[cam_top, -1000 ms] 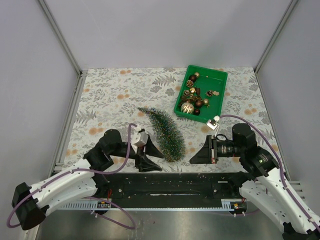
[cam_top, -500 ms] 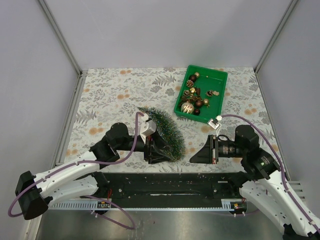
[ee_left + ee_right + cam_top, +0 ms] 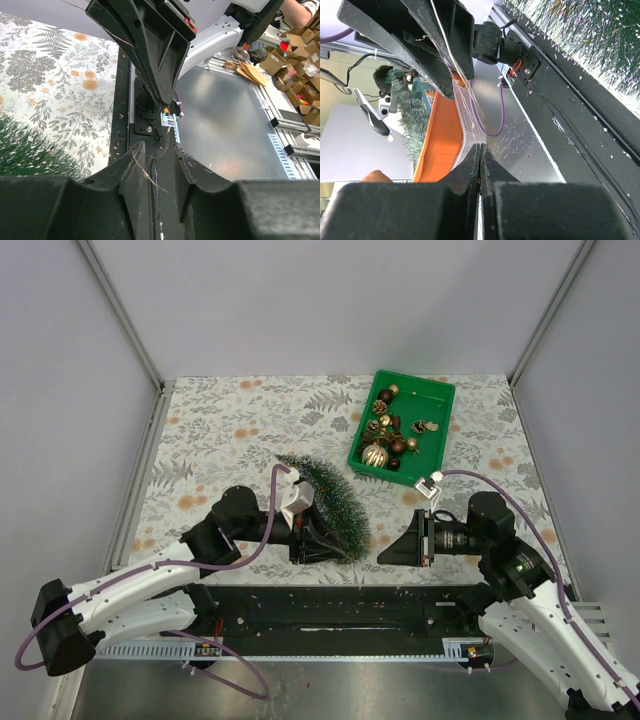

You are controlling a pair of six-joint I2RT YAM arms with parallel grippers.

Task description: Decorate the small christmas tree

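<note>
The tree [image 3: 328, 498] lies on its side near the table's [image 3: 220, 430] front edge, but handling a thin string between the two grippers is judged the current step. The left gripper [image 3: 335, 545] is in the air well above the tree's wide end, jaws partly apart and empty; the right gripper [image 3: 385, 556] is closed on the string. Next, close the left gripper on the string in the air.

The table [image 3: 220, 430] wears a pale cloth printed with grey leaves and orange blooms. On it the small christmas tree [image 3: 335, 495] lies on its side near the front middle, and a green bin [image 3: 441, 430] sits toward the far right
</note>
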